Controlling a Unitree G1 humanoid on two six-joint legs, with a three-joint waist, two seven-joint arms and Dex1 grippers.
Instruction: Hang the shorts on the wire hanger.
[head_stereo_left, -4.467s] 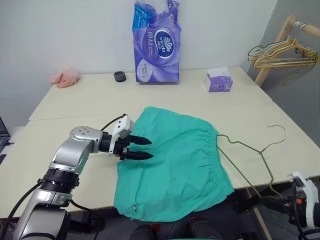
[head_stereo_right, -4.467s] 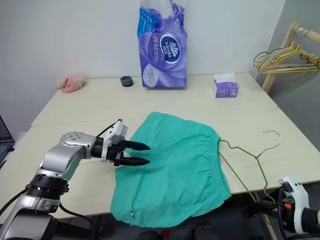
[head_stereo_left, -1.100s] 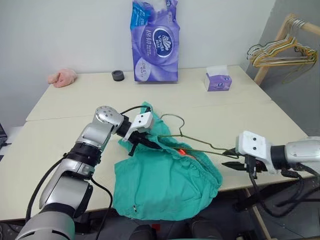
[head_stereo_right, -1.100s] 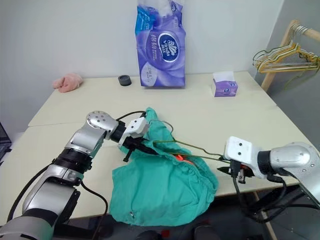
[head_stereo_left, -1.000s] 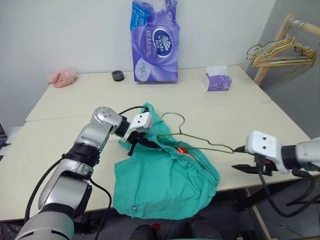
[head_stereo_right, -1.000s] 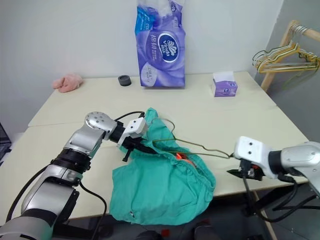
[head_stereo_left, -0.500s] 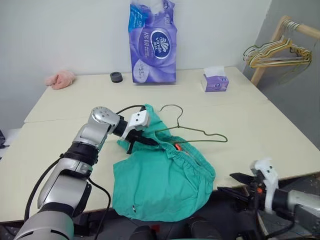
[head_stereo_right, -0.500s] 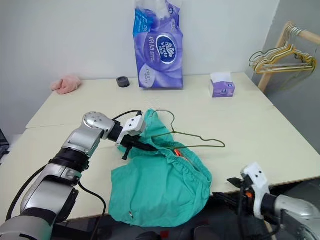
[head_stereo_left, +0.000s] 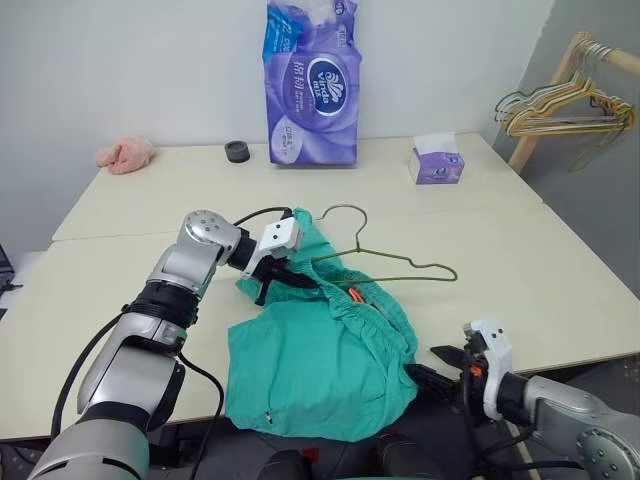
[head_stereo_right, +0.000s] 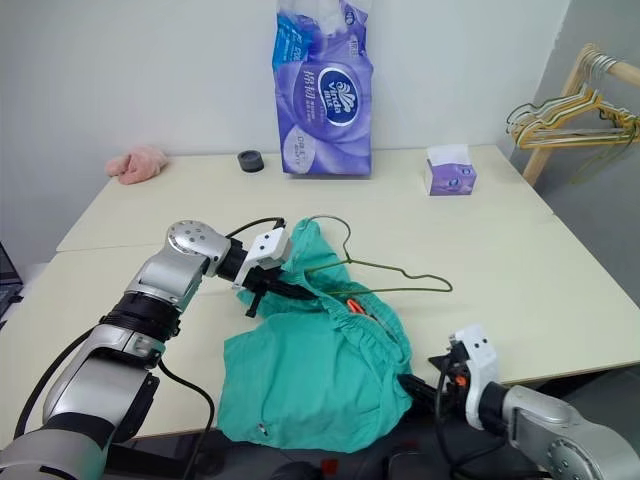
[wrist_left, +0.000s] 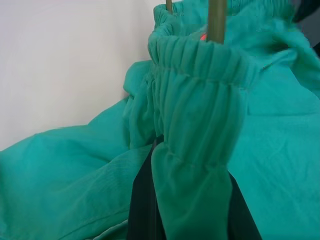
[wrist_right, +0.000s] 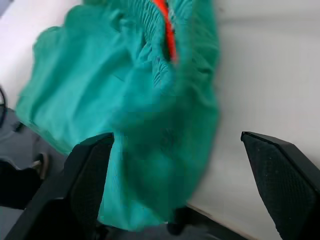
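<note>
Shorts (head_stereo_left: 320, 355) of teal-green cloth lie bunched on the near half of a cream table (head_stereo_left: 560, 280), one leg draping over the front edge. The gathered waistband is lifted at its far left corner, where the left gripper (head_stereo_left: 300, 281) is clamped shut on the fabric. A thin grey-green wire hanger (head_stereo_left: 385, 270) is threaded into the waistband there, its hook curving up above the cloth and its long arm reaching right over the tabletop. The right gripper (head_stereo_left: 432, 366) sits low at the table's front edge, just beside the shorts' right side, black fingers (wrist_right: 280, 175) spread wide and holding nothing. A purple tissue pack (head_stereo_left: 312, 85) stands at the back.
</note>
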